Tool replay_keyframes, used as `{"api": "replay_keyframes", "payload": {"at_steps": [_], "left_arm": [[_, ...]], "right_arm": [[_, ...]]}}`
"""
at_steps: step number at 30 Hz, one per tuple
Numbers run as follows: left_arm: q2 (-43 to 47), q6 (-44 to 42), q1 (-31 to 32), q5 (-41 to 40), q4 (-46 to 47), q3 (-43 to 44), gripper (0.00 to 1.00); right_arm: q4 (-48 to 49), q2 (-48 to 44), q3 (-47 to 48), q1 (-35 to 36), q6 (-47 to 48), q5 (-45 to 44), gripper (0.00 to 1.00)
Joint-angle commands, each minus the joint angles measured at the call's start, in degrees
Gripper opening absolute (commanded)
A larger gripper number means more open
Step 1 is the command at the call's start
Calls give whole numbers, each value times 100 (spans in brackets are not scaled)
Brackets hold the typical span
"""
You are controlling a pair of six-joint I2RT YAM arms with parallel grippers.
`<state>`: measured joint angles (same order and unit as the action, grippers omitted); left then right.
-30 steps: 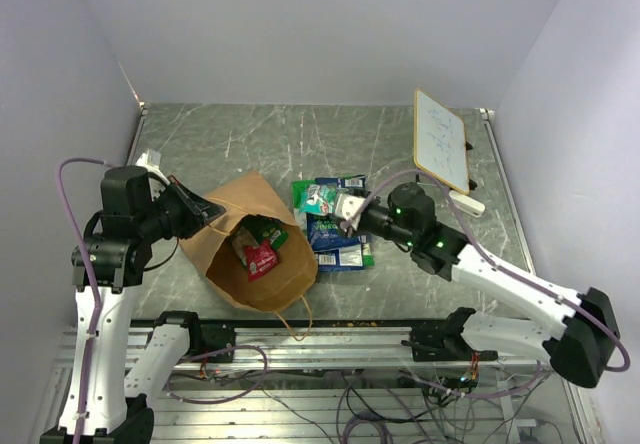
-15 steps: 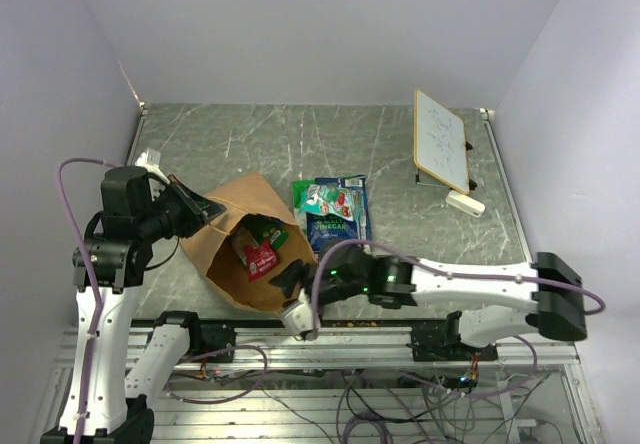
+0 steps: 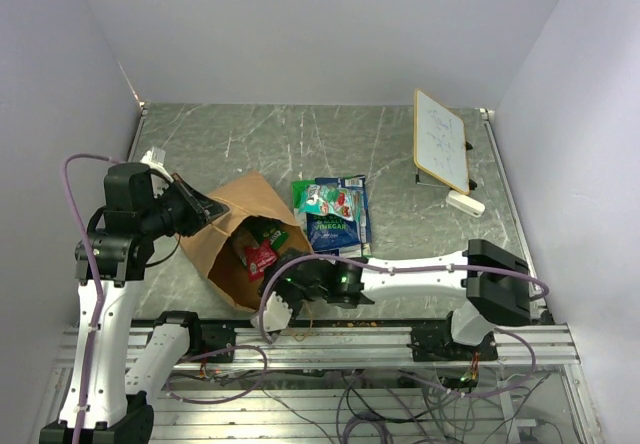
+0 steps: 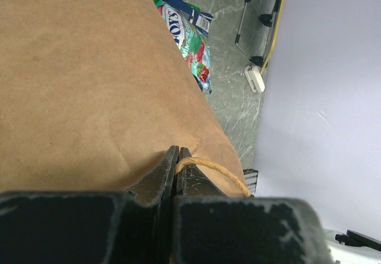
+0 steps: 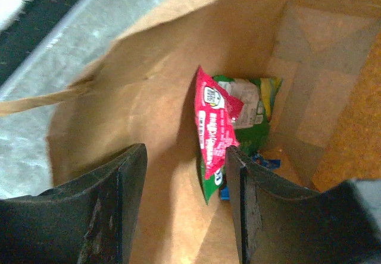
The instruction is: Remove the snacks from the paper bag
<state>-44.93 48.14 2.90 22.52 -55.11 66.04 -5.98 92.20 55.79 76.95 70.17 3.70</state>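
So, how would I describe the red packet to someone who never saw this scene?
On the grey marble table, find the brown paper bag lying open by the left arm. Inside its mouth, the red packet stands on edge before a green packet. It alone is mainly red; the packets outside the bag are mainly blue and green.

text: "VINEGAR" | on: blue snack packet [image 3: 335,226] | red packet [image 5: 211,130] print: unreadable

Marbled grey table [image 3: 250,144] carries paper bag [image 3: 215,259], snack packets [image 3: 335,214], white board [image 3: 440,139].
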Motion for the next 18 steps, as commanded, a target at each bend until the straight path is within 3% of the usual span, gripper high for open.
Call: {"api": "replay_keyframes", "payload": {"at_steps": [1,10,12,18], "left_arm": [[-41,-171,15,194,80,107,7],[-247,-416,18,349,-42,195,7],[-366,-531,16,344,-160,346,7],[-297,-516,10,310,-155,288,7]], "right_arm": [[95,330,393,15,104,-684,54],[444,1215,850,-5,208,-1316,45],[422,1337,1019,-4,196,-1441,38],[521,1194,1085,-31,12,-1358,1]]}}
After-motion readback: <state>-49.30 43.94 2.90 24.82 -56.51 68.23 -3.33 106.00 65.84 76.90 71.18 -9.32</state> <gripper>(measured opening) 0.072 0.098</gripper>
